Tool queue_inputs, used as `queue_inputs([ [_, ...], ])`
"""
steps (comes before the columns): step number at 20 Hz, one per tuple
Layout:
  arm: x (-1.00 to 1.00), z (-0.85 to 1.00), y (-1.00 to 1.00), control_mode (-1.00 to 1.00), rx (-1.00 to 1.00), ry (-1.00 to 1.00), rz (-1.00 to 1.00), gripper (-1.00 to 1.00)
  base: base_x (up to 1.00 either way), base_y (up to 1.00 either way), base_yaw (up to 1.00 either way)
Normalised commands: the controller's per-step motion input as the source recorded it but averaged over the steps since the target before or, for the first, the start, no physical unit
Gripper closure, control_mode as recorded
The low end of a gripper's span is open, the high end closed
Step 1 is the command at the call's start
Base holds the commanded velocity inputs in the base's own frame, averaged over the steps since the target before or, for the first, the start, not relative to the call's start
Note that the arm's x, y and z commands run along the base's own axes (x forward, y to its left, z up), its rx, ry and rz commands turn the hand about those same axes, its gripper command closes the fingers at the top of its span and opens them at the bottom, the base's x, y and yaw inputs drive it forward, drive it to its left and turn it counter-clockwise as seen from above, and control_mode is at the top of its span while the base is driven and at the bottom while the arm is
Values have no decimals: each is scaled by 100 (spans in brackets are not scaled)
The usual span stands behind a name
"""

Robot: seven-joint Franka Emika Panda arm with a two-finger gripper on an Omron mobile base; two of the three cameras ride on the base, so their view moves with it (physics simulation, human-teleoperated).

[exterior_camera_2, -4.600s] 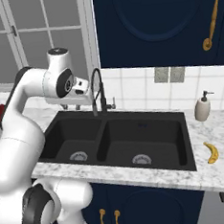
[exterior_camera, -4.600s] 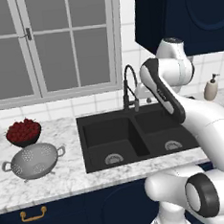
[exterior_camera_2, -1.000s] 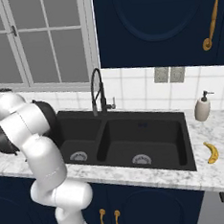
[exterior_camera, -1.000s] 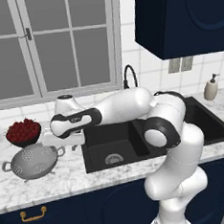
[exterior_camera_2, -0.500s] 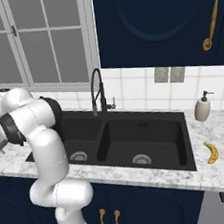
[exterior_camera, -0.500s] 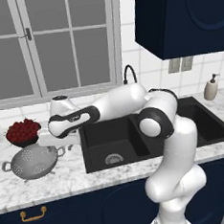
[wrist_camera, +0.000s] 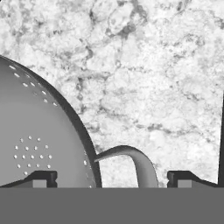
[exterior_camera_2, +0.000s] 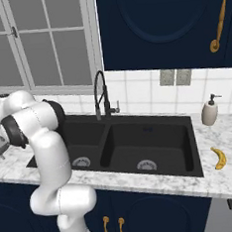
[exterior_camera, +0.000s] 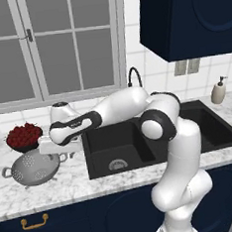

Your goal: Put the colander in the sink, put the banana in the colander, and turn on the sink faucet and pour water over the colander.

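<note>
The desk [exterior_camera: 54,185] is slick marble, so the colander [exterior_camera: 32,171], sitting left of the sink [exterior_camera: 140,145], could skid if bumped. The pincer [wrist_camera: 112,178] hangs wide open over its handle [wrist_camera: 131,164] and rim; probably lined up, but a slightly off close just shoves it.

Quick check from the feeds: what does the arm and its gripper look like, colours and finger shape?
The arm is built of glossy white rounded segments with dark grey joint rings. Its hand is a white block, and the gripper ends in two small dark, squared fingertips. No cables show, but there is a small logo on the forearm's dark band.
</note>
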Motion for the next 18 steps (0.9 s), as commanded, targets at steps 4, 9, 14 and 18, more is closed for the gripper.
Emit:
queue_inputs([
  [4,0,-14,0,-100,0,0,0,-100,0,0,0],
  [9,0,-14,0,-100,0,0,0,-100,0,0,0],
  [14,0,-13,3,-100,0,0,0,-100,0,0,0],
  [18,0,-12,9,-100,0,0,0,100,0,0,0],
])
